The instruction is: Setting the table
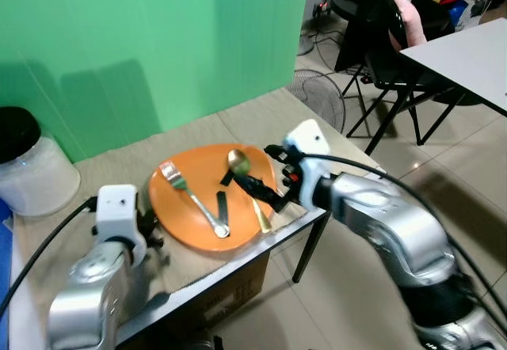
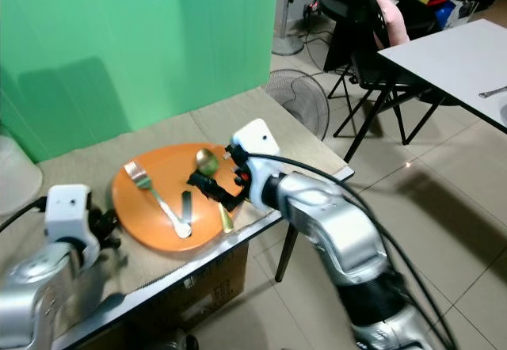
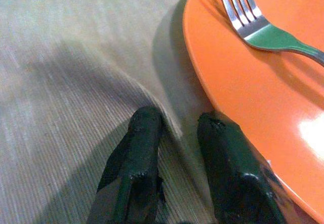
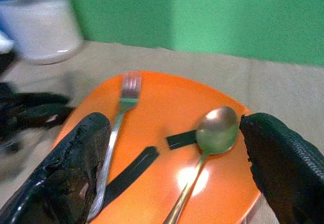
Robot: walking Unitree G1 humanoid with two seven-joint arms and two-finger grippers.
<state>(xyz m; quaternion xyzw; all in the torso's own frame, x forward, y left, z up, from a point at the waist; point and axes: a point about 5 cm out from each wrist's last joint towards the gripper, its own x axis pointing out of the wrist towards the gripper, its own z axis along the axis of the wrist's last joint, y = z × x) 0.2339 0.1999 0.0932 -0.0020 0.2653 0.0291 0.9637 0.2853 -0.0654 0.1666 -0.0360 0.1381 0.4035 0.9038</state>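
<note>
Right tool (image 4: 172, 158) wide open, empty, straddling gold spoon (image 4: 215, 132) on orange plate (image 1: 190, 207). Thin, slick, light; I'd pinch mid-handle.

Left tool (image 3: 177, 168) slightly parted, empty, at plate rim.

Both arms: silver-grey rounded metal shells, glossy. Left arm (image 1: 91, 287) carries a white boxy wrist module with one small dark screw dot; a black cable loops off toward 9 o'clock. Right arm (image 1: 396, 223) has the same white module, small red marking beside it, and black cables running along the forearm. Finger pads (image 4: 76, 168) matte black, coarse, scuffed texture.
</note>
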